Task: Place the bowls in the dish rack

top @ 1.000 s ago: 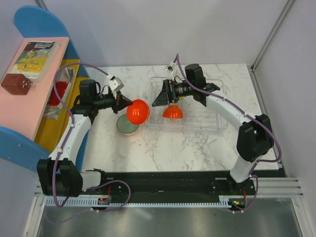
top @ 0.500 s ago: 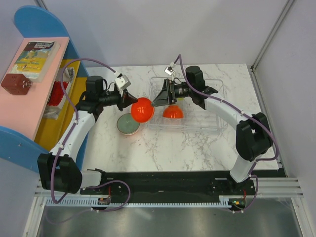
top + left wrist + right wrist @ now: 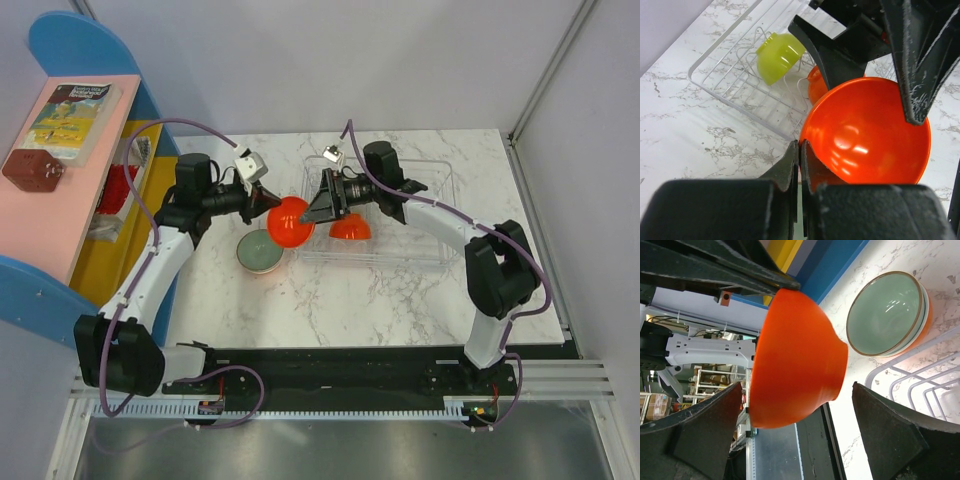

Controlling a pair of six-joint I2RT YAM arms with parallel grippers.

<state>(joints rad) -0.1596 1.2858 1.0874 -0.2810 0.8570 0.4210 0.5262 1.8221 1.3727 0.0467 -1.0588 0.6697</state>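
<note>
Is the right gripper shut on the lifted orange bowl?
No: the right gripper stands open around the lifted orange bowl, which the left gripper pinches by its rim.

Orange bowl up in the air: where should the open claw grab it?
Probably the thin rim of the orange bowl, on the edge opposite where the left gripper pinches it. The right gripper should come from the dish rack side, one finger inside the mouth, one behind the wall. The bowl is tipped on its side, and its round body looks too wide to pinch.
</note>
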